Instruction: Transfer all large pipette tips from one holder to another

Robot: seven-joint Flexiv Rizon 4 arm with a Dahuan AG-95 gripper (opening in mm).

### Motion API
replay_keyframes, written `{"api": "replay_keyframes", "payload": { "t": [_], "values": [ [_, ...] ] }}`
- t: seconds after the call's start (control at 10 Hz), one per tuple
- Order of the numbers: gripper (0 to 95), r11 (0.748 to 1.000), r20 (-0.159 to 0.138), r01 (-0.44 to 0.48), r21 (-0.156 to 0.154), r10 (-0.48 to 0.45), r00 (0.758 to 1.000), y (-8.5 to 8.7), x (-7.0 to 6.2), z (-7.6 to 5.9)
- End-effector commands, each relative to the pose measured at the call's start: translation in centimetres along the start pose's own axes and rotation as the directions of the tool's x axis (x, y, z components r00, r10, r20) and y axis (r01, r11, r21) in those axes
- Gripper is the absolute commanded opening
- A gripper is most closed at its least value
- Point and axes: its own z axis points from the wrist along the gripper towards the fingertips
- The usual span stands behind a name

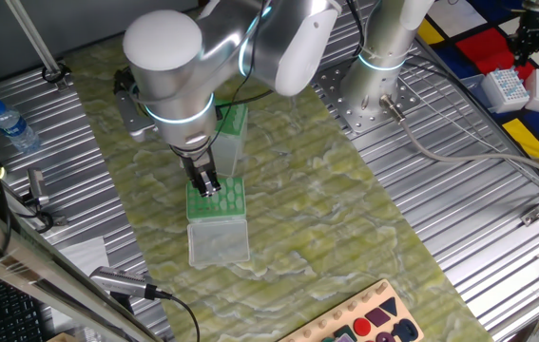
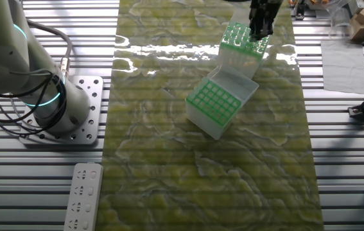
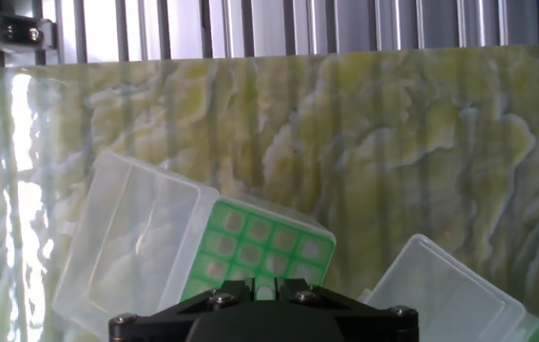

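The tool (image 1: 210, 184) points down over the green grid top of the nearer tip holder (image 1: 216, 200), its fingers close together just above or at the grid; whether it is clenched on a tip or released cannot be told, because the fingertips are too small in both fixed views and hidden behind the tool housing (image 3: 264, 312) in the hand view. No large pipette tips can be made out in any view; the grid cells appear as pale squares, and whether they hold tips cannot be told. This holder's clear hinged lid (image 1: 218, 240) lies open and flat on the desk, touching the holder on the side away from the arm base. A second tip holder (image 2: 213, 104) with a green grid top stands just beside the first, also with its clear lid (image 2: 235, 81) open. Both holders rest on a yellow-green marbled mat (image 1: 326, 209) covering the middle of the ribbed metal desk (image 1: 478, 218). Well apart from the holders, a water bottle (image 1: 12, 126) lies near one desk edge, a white power strip (image 2: 83, 196) lies near the arm base (image 2: 72, 109), and a wooden shape board (image 1: 369, 318) sits at the mat's near end.
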Motion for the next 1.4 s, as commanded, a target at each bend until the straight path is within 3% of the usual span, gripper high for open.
{"api": "replay_keyframes", "payload": {
  "t": [0.1,0.4,0.7,0.9,1.0,1.2,1.4],
  "values": [
    [0.0,0.999,-0.016,0.043,-0.002,-0.043,0.999,-0.4,0.2,-2.7],
    [0.0,0.995,-0.036,0.096,0.001,-0.096,0.995,-0.7,0.6,-7.1],
    [0.0,0.993,-0.038,0.114,0.001,-0.114,0.993,-0.3,1.3,-9.8],
    [0.0,0.992,-0.052,0.124,0.013,-0.123,0.991,0.1,2.0,-11.0],
    [0.0,0.982,-0.069,0.183,0.041,-0.18,0.981,0.0,2.4,-11.7],
    [0.0,0.976,-0.071,0.214,0.046,-0.211,0.975,-0.2,2.6,-12.1],
    [0.0,0.949,-0.099,0.306,0.075,-0.298,0.949,-1.1,3.0,-12.7]
  ]
}}
